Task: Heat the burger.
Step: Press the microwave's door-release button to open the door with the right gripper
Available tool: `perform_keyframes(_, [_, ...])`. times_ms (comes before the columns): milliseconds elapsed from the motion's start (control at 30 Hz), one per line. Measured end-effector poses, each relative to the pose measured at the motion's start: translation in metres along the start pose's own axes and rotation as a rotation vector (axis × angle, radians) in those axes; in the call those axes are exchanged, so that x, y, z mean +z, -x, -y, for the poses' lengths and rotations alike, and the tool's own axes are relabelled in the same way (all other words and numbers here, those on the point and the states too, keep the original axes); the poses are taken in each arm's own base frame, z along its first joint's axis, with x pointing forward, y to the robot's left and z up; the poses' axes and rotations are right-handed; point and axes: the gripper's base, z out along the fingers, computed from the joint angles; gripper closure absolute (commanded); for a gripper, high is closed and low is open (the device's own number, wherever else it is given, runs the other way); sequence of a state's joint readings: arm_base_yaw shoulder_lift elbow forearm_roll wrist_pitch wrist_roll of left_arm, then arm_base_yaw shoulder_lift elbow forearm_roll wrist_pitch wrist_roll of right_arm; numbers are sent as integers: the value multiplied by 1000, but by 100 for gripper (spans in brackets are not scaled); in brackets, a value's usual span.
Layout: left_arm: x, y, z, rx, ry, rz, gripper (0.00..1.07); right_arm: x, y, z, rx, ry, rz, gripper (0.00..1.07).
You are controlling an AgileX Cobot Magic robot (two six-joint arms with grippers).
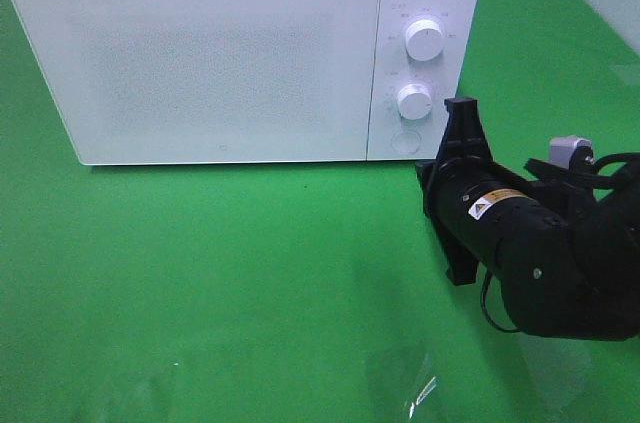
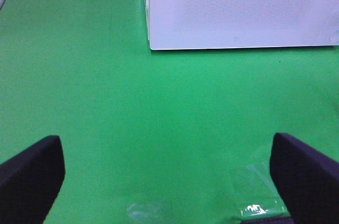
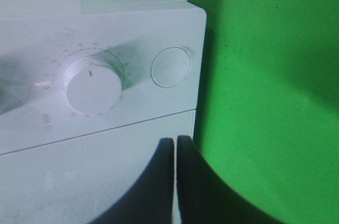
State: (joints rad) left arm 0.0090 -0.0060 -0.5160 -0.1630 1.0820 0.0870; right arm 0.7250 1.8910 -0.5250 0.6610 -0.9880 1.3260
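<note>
**1. L side.** The left gripper (image 2: pixel 165 138) hangs over the green table (image 2: pixel 106 102) with jaws spread wide and nothing between them. It sits well in front of the microwave (image 2: pixel 238 7), out of the exterior view. A wrinkled patch of clear film (image 2: pixel 254 203) lies on the table just below it.

**2. Centre.** The microwave door (image 1: pixel 200 63) is shut flush. Its frosted front is opaque, so the interior can't be read. The burger shows in no view. It may be behind the door or off-frame, and which one can't be told.

**3. Ctrl panel, R of door.** Top to bottom: upper knob (image 1: pixel 424 40), lower knob (image 1: pixel 414 101), round button (image 1: pixel 405 140).

**4. R side.** The right gripper (image 1: pixel 461 103) has jaws pressed together and grips nothing. It points at the panel's lower end. In the wrist view the fingertips (image 3: pixel 168 144) line up near the door/panel seam, beside the round button and apart from the lower knob. Contact with the front face can't be confirmed.

**5. Step in hand (judgement).** Ctrl-panel work by the R arm. Shut jaws suit a poke, not a twist, so the round button is the likely target. It is prob. the door release.

**6. Next move, reqs (judgement).**
- Centre the shut tips on the button, clear of the lower knob.
- Push square to the panel, since an off-axis push may slip.
- Use light force, as the unit could slide back on the cloth.
- Keep the swing path of the door clear; the L arm is ready to receive.
</note>
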Motion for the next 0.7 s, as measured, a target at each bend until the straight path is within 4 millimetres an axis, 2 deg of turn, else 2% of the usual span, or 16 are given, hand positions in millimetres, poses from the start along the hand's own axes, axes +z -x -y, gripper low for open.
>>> perform_keyframes(67, [0,0,0,0,0,0,9,2,0,1,1,-3,-2,107])
perform_keyframes(400, [0,0,0,0,0,0,9,37,9,2,-9,17,-11,107])
perform_keyframes(700, [0,0,0,0,0,0,9,55,14,3,-15,23,-5,107])
